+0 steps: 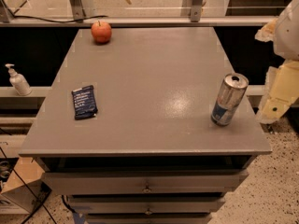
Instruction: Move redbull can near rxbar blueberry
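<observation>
At the far left, off the grey cabinet top (149,73) at about nine o'clock, a white pump bottle (17,80) stands on a pale ledge (39,91), and lower down at seven o'clock a cardboard box (18,183) sits on the floor beside the cabinet. On the top itself, the snack bar (84,102) lies flat near the left edge, at about nine o'clock from the middle of the surface; it is dark navy with lines of white text, its long side running roughly from twelve to six. Further back, at eleven o'clock, a red apple (101,31) rests close to the far left corner, well apart from the bar. The broad middle of the surface carries only a dull shine. Over on the right, at about four o'clock, the drink can (229,100) stands on its base near the right edge, silver with blue panels, its top leaning a little toward one o'clock in this view; it is well apart from the bar, with the whole width of the top between them. Just beyond the right edge, at three o'clock, the cream-coloured gripper (279,93) hangs beside the cabinet, near the can but not touching it; whether it is open or closed I cannot tell. Under the top, at six o'clock, the fronts of grey drawers (147,183) show, each with a small knob
</observation>
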### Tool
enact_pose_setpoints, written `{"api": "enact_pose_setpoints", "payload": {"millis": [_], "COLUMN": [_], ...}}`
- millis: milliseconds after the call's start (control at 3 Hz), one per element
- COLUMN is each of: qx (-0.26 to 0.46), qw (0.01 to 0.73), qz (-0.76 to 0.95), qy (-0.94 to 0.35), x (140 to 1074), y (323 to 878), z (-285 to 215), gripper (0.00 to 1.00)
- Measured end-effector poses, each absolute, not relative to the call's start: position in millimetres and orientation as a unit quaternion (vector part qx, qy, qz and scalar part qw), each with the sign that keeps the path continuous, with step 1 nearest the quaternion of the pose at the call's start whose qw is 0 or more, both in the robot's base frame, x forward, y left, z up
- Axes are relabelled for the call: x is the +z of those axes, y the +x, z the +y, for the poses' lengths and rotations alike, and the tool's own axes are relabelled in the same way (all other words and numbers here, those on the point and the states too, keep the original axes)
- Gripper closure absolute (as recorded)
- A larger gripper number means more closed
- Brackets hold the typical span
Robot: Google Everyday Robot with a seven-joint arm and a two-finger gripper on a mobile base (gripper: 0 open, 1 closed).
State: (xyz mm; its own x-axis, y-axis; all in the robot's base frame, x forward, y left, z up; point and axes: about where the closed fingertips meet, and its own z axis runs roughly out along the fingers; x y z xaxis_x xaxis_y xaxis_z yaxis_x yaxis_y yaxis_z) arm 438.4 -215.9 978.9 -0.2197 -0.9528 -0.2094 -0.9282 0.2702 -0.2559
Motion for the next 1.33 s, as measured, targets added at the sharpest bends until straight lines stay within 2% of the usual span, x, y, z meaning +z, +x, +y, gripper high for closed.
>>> {"api": "enact_pose_setpoints", "payload": {"millis": [333,1333], "qx": [-0.038,0.034], "qw": [0.164,0.239], "qz": [0.780,0.753], "qy": [-0.603,-0.612], "x": [979,945], "y": [438,466], "z": [-216,-201], "gripper": [0.00,0.00]}}
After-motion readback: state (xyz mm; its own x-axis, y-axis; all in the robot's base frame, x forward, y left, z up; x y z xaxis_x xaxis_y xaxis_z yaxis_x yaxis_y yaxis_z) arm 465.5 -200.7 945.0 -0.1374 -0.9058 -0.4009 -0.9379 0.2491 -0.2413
